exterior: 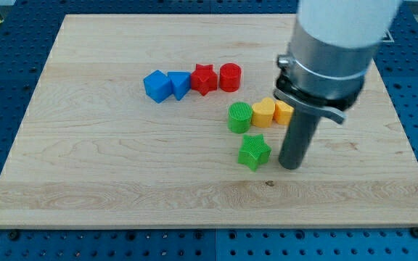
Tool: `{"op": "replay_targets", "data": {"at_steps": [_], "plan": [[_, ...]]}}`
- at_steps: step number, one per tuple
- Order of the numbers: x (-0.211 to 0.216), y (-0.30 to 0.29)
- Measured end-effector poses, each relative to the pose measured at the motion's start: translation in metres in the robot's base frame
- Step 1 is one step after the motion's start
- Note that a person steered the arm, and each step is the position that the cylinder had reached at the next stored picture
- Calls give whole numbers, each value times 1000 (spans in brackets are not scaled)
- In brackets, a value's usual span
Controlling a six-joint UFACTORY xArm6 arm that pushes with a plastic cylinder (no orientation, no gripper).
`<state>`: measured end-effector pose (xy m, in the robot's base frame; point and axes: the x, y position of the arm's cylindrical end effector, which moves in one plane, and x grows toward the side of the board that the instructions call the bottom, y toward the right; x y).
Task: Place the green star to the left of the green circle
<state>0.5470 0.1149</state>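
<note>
Nearest the view's bottom sits the green star, with my tip planted just beside it on the view's right, close but whether touching I cannot tell. Now sweeping from the left: a blue cube leads a tight row near the board's middle, a second blue block of wedge-like shape pressed against it, then a red star, then a red cylinder. Below and to the right of that row stands the green circle, with a yellow heart-shaped block touching its right side and another yellow block beyond, partly hidden behind the rod. The star lies just below the circle, slightly to its right. My tip is a bare rod; it grips nothing, it only shoves.

As I read it, the approach is made and the push is about to start. A straight shove toward the view's left should carry the star under the circle and past it; after that I would need to come around beneath the star and nudge it upward, level with the circle. The wooden board offers open room there. The risk: clipping the circle on the way by.
</note>
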Motion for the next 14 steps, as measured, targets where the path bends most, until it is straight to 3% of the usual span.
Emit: {"op": "replay_targets", "data": {"at_steps": [5, 7, 8, 10, 14], "plan": [[-2, -91], [23, -39], [1, -42], [-25, -105], [-34, -106]]}}
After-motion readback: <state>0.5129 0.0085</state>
